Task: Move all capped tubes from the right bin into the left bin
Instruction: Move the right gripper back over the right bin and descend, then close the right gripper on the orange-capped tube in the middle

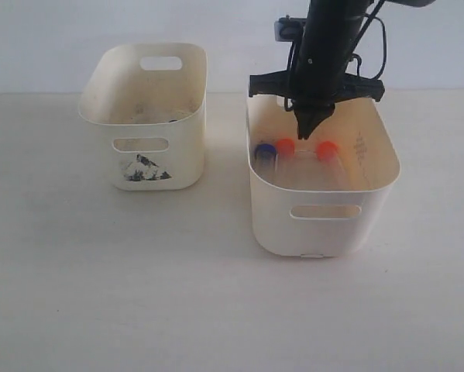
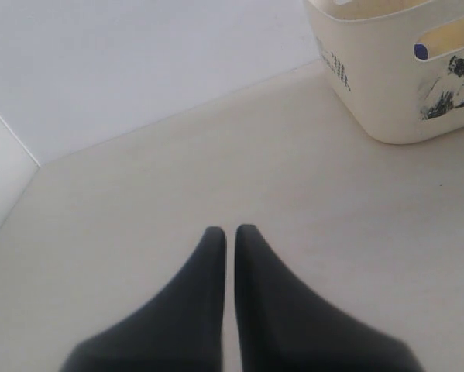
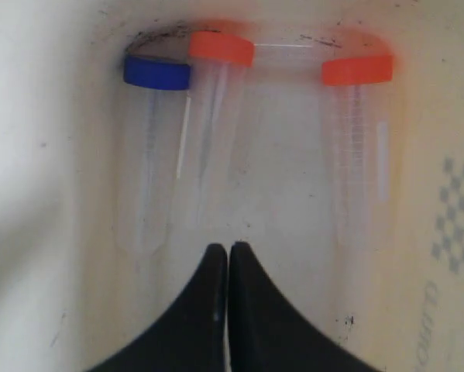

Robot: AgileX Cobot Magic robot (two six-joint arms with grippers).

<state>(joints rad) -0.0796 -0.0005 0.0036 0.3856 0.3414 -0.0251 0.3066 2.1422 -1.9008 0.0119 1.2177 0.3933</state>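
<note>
Hanging inside the right bin [image 1: 324, 225] with fingers [image 3: 208, 302] closed on nothing, the right gripper [image 1: 304, 133] faces three capped tubes [image 3: 212, 139]; the left gripper [image 2: 230, 231], likewise closed, hovers well away from the left bin [image 2: 379, 85]

You work at a bare lab-style bench: a plain off-white tabletop [image 1: 216, 310] against a blank pale wall [image 1: 46, 39], with clear screw-capped sample tubes [image 3: 359, 155] lying in a wide cream plastic bin [image 1: 276, 221].

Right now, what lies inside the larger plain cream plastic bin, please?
One blue-capped clear tube and two orange-capped tubes lie on the bin's floor; the black right gripper covers the floor beneath it.
</note>
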